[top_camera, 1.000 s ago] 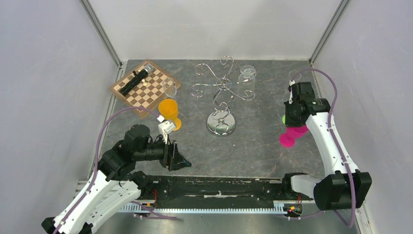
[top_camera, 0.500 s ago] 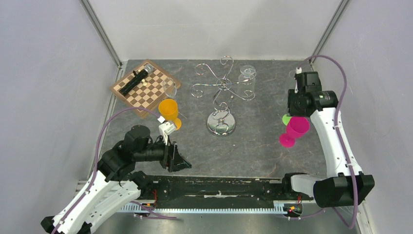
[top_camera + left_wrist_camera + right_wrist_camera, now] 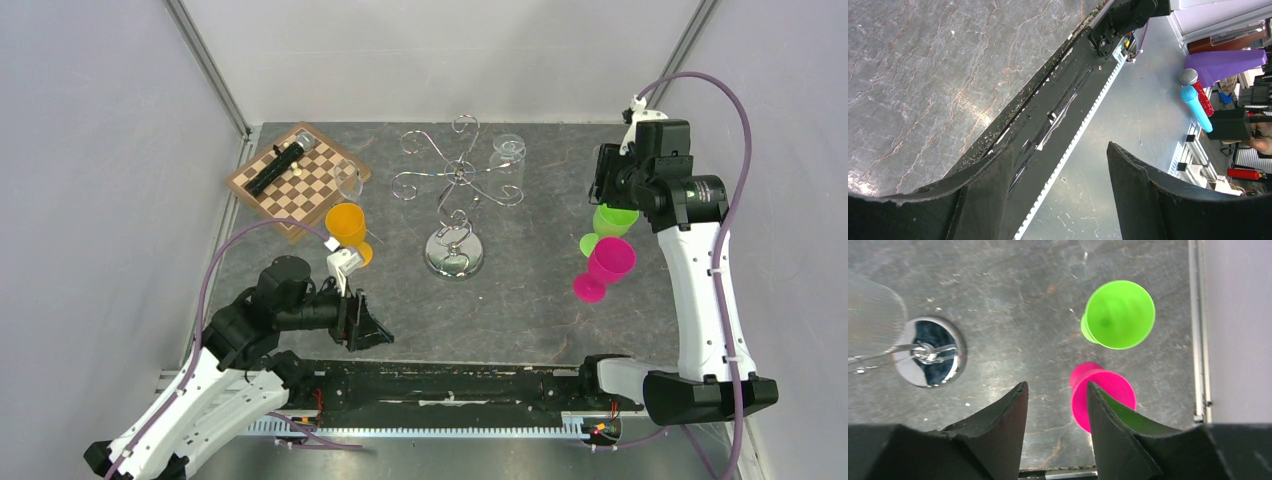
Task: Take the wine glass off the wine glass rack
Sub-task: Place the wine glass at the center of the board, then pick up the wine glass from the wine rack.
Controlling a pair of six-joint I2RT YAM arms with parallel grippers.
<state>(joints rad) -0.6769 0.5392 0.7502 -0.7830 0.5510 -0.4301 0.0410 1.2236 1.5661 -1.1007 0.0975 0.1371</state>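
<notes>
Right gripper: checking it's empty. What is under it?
Below the open right gripper stand a pink wine glass and a green wine glass; one finger covers part of the pink one.

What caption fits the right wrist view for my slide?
Open right gripper above a green wine glass and a pink wine glass, wine glass rack base at left.

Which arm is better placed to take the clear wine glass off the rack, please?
Right. The right end effector, open and empty, hovers nearest the clear wine glass hanging on the rack's right side; the left end effector faces the near rail.
</notes>
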